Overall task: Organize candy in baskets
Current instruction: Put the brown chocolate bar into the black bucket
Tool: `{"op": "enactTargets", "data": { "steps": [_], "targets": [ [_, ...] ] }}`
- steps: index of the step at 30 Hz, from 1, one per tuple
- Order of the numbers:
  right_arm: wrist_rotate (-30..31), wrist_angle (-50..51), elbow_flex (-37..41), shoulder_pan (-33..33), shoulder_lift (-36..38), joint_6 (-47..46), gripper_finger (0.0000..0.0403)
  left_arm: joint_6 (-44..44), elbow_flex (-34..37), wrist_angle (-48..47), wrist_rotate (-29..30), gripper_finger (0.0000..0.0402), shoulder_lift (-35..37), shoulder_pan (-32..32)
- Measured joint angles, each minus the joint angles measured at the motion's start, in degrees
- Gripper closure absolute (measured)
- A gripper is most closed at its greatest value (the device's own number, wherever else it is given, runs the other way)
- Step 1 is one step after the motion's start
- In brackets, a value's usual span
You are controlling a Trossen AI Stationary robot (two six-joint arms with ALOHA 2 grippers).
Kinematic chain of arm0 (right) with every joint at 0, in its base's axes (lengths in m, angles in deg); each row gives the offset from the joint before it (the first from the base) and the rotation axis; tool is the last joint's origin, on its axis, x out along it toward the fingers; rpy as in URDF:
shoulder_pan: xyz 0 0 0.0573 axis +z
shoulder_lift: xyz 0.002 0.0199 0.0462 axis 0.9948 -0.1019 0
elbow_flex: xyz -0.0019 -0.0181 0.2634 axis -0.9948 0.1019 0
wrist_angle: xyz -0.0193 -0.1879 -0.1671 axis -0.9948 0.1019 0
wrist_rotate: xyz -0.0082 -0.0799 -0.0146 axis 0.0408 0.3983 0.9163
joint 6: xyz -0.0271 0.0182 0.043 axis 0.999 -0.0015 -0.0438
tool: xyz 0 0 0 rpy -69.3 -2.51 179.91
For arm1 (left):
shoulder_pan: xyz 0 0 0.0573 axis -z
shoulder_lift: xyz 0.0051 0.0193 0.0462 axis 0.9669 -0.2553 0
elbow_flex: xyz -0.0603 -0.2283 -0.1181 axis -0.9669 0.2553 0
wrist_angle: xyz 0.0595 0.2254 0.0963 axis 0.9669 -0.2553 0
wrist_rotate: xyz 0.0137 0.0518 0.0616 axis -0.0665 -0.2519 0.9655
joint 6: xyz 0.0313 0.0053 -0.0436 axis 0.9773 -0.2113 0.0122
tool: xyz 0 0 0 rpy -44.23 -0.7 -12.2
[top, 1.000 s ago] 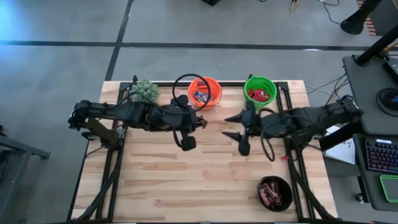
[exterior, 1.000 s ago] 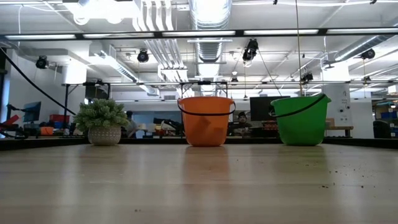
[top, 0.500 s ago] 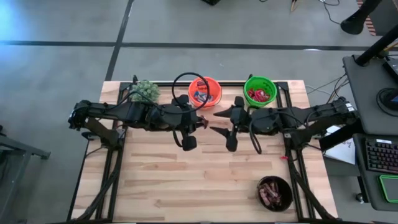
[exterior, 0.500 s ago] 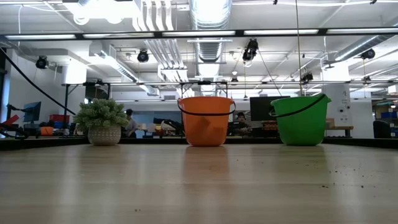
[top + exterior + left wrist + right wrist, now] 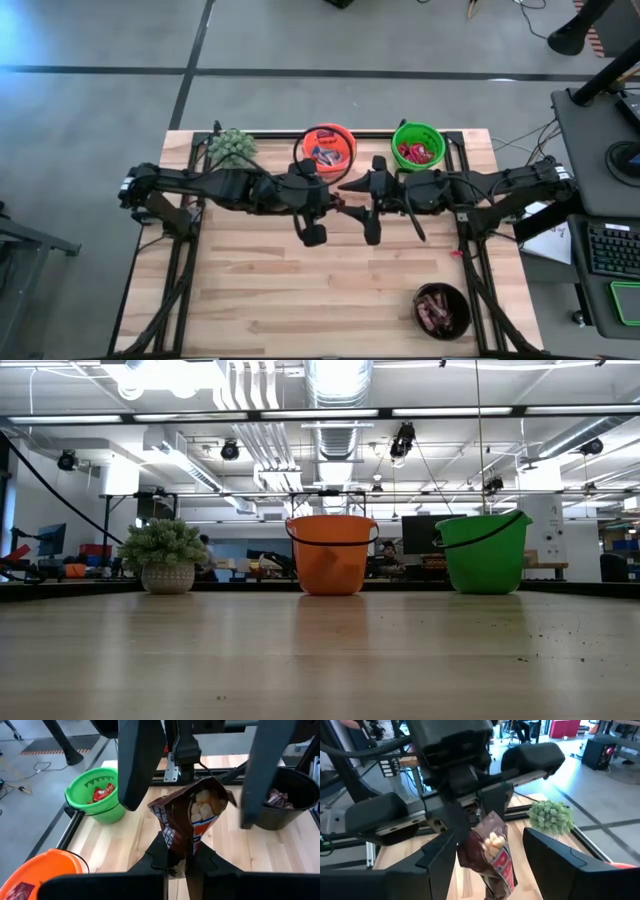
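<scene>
While pinched by left claw, brown packet upright between right claw's fingers.

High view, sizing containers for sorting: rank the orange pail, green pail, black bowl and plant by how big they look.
1. orange pail, green pail and black bowl: too alike to rank.
2. plant: smallest.

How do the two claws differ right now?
The left claw is shut on a dark brown candy packet; the right claw is open and holds nothing. The left one carries the packet; the right one's fingers stand on either side of it. Both meet above mid-table.
</scene>
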Motion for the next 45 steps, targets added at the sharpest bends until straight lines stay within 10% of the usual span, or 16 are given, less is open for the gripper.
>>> {"op": "enactTargets", "data": {
  "steps": [16,33,45],
  "targets": [
    [0.07,2.52,0.02,-0.28,-0.46,-1.06,0.0194,0.34,-0.02,1.49,0.04,0.0400,0.24,-0.07],
    [-0.42,3.02,-0.79,-0.37,-0.26,-1.99,0.0372,1.34,-0.07,3.10,-0.90,0.0398,0.42,-0.07],
    [-0.27,9.29,-4.22,-0.39,-0.28,-2.18,0.0381,0.25,-0.11,3.78,-0.85,0.0287,0.31,-0.05]
  ]
}}
